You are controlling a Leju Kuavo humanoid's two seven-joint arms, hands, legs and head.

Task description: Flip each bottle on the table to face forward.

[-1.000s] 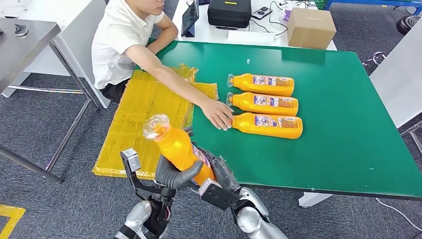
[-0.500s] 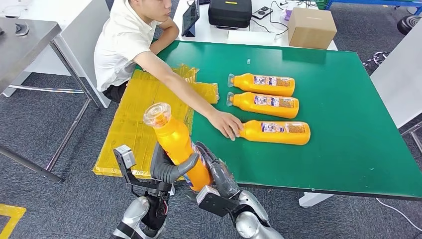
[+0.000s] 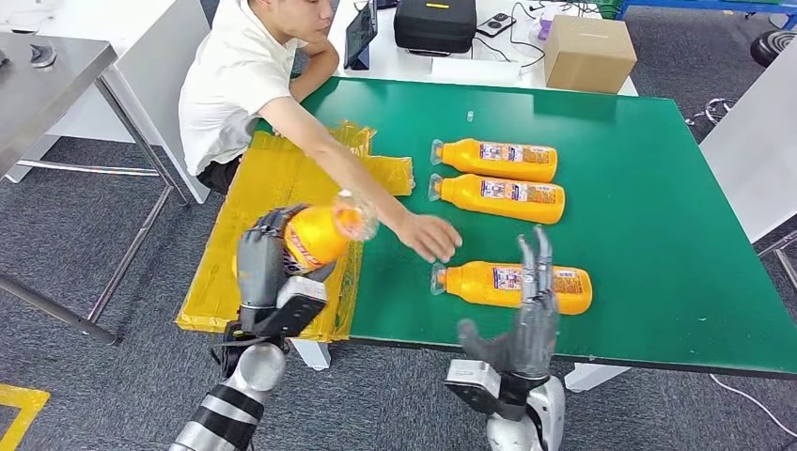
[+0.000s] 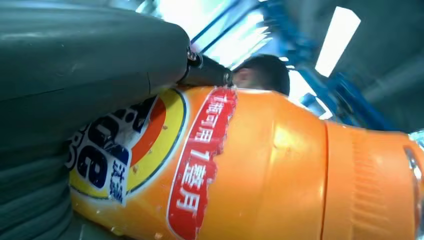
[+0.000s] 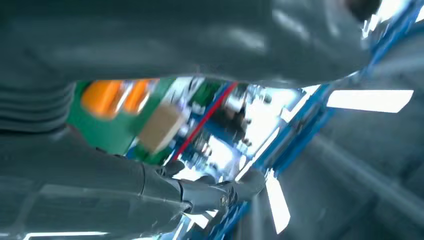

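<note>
My left hand (image 3: 261,263) grips an orange bottle (image 3: 318,233) above the yellow mat, tilted on its side with its clear cap pointing right toward the table. The left wrist view shows the same bottle (image 4: 260,165) close up, label and red band facing the camera, under my left hand (image 4: 75,75). My right hand (image 3: 526,324) is raised at the table's front edge, fingers straight up and apart, holding nothing. Three orange bottles lie on the green table (image 3: 658,254), caps to the left: far (image 3: 496,160), middle (image 3: 500,197) and near (image 3: 512,286), the near one partly behind my right hand.
A person in a white shirt sits at the table's left, a hand (image 3: 428,235) reaching over the table near the closest bottle. A yellow mat (image 3: 273,207) overhangs the table's left side. A cardboard box (image 3: 587,52) and black case (image 3: 432,23) stand behind.
My right hand moved away from the held bottle and swung right, rising upright. My left hand tipped the bottle from upright to sideways. The person slid the near bottle toward me.
</note>
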